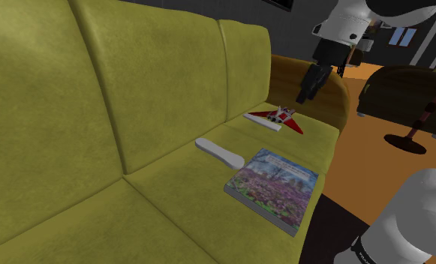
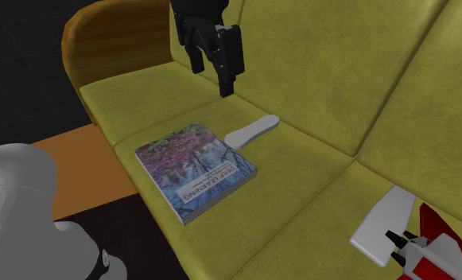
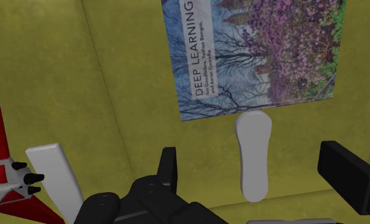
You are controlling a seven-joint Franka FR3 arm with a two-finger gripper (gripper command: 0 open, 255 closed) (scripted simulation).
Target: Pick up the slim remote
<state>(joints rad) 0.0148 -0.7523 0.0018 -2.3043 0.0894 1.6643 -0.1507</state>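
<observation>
Yellow-green sofa (image 1: 156, 90) carries everything; wood floor beyond it. Remote (image 3: 254, 154) is white and slim, lying flat on a seat cushion toward the back edge, near the backrest. One end points at the book (image 2: 194, 169) and sits just beside the book's back edge; can't tell if they touch. Book lies flat, cover up, along the seat's front edge, title "DEEP LEARNING" readable in the wrist view. Red and white toy plane (image 1: 278, 118) sits on the next cushion, well apart from the remote.

My gripper (image 2: 211, 81) hangs above the seat, pointing down, clear of the cushion and touching nothing. Fingers (image 3: 167, 168) stand wide apart with nothing clasped. In the wrist view the remote shows between them, lengthwise, down on the cushion and not touched.
</observation>
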